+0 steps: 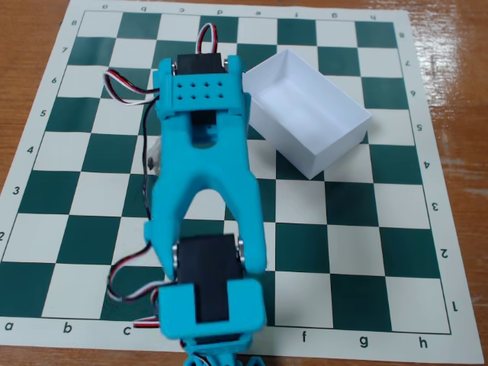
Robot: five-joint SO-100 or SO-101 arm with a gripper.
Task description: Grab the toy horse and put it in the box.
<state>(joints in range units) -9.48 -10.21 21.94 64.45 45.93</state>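
Observation:
The white shallow box [305, 114] stands open and empty on the chessboard, right of centre and turned at an angle. My blue arm [202, 175] stretches up the middle of the fixed view from the bottom edge and covers several squares. Its upper end reaches the box's left corner. The gripper's fingers are hidden under the arm, so their state does not show. A small pale grey bit [155, 162] peeks out at the arm's left edge. It may be the toy horse, but too little shows to tell.
The green-and-white chessboard mat [366, 221] lies on a brown wooden table [457, 91]. Red, white and black servo cables [126, 80] loop out on the arm's left side and at the bottom left.

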